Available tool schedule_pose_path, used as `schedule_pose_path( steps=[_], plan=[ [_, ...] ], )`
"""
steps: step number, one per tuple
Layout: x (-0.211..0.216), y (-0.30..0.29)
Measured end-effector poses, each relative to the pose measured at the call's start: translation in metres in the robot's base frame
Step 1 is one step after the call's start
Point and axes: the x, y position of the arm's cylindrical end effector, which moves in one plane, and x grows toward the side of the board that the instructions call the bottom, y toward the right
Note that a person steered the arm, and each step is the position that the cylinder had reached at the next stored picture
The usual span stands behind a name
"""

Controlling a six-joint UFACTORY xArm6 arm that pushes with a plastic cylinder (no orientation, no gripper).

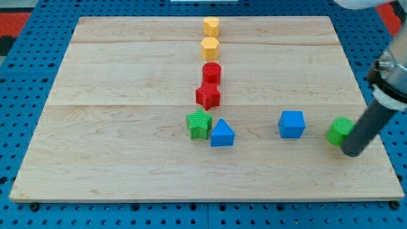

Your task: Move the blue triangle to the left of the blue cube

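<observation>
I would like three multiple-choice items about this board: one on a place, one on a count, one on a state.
1. Where is the blue triangle?
A. Touching the green star, on its right
B. At the view's top
C. Right of the blue cube

2. How many yellow blocks are there?
A. One
B. Two
C. Four

3. My tip is:
A. Pressing the blue triangle
C. Between the red blocks
B. Beside the green block at the view's right

Key: 1 A, their edges meet. 2 B, both lie at the view's top. 3 B, the rod ends next to that block.
</observation>
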Motion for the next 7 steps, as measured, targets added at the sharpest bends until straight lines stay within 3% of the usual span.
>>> schedule_pose_path(
  steps=[1, 3, 5, 6, 7],
  plan=[
    [-0.014, -0.013],
    [0.009, -0.052],
    [0.047, -0.146],
    [0.049, -0.224],
    [0.032, -0.264]
  ],
)
